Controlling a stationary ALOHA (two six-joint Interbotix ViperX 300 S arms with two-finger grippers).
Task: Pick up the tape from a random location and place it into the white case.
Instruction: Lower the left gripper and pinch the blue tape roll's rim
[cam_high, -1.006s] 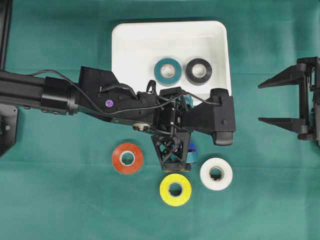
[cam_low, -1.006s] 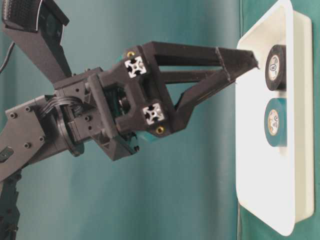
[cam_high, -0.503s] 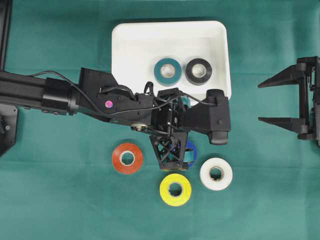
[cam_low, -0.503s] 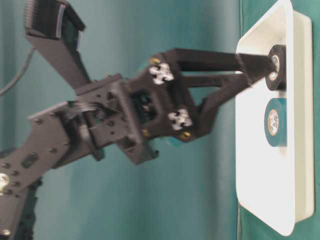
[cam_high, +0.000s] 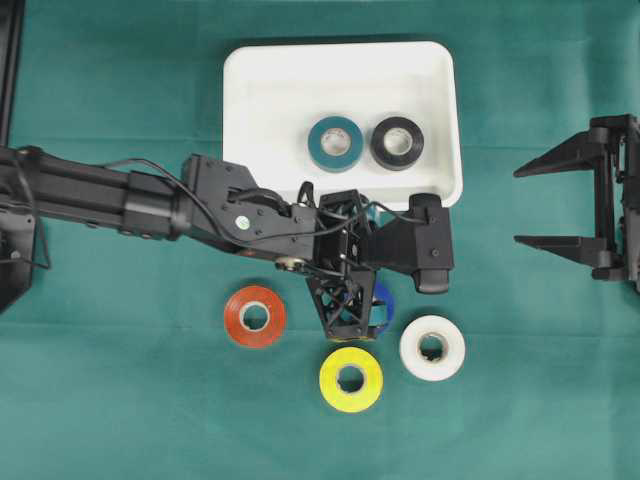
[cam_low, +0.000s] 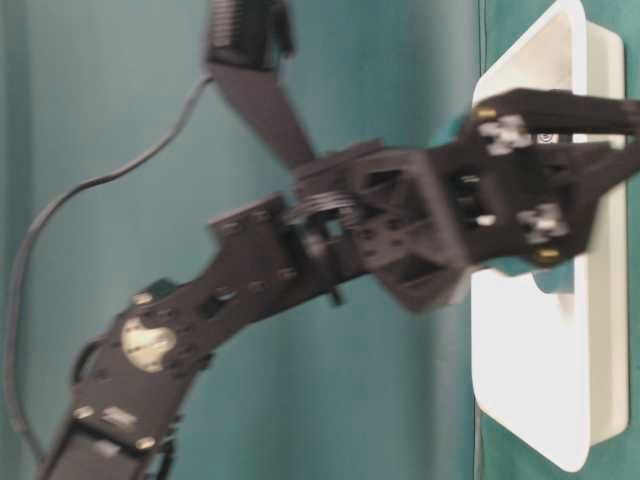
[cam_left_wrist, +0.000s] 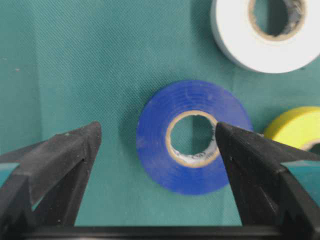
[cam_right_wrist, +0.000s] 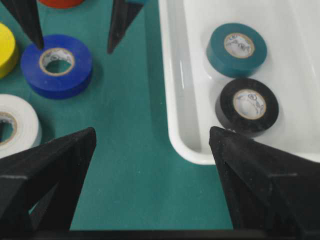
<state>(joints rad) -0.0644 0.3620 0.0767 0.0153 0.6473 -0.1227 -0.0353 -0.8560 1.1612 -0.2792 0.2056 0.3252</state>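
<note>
In the overhead view the left pincer (cam_high: 352, 312) is over the green surface (cam_high: 120, 400), just below the white case (cam_high: 250, 80), and it covers most of the blue tape (cam_high: 383, 297), of which only a small edge shows. The teal tape (cam_high: 335, 143) and the black tape (cam_high: 397, 143) lie side by side inside the case. On the surface near the left pincer lie the orange tape (cam_high: 255, 316), the yellow tape (cam_high: 351, 379) and the white tape (cam_high: 432, 347). The right pincer (cam_high: 560, 205) is at the right edge, well apart from all rolls, with its jaws wide. In the table-level view the left arm (cam_low: 250, 290) is blurred, and its pincer (cam_low: 560, 175) stands in front of the white case (cam_low: 520, 380); I cannot tell the tapes clearly there. In the left wrist view the blue tape (cam_left_wrist: 194, 136) lies flat on the surface between the two wide jaws; the right finger tip (cam_left_wrist: 235, 145) is over its rim, the other finger is apart from it. The white tape (cam_left_wrist: 260, 35) is above and the yellow tape (cam_left_wrist: 295, 127) at the right. In the right wrist view the wide jaws of the right pincer (cam_right_wrist: 152, 150) are at the bottom and the blue tape (cam_right_wrist: 56, 65) is beyond them at the upper left, with the left pincer's finger tips (cam_right_wrist: 30, 25) just over it, and the case rim (cam_right_wrist: 172, 100) beside it, with teal tape (cam_right_wrist: 236, 49) and black tape (cam_right_wrist: 247, 106) inside.
</note>
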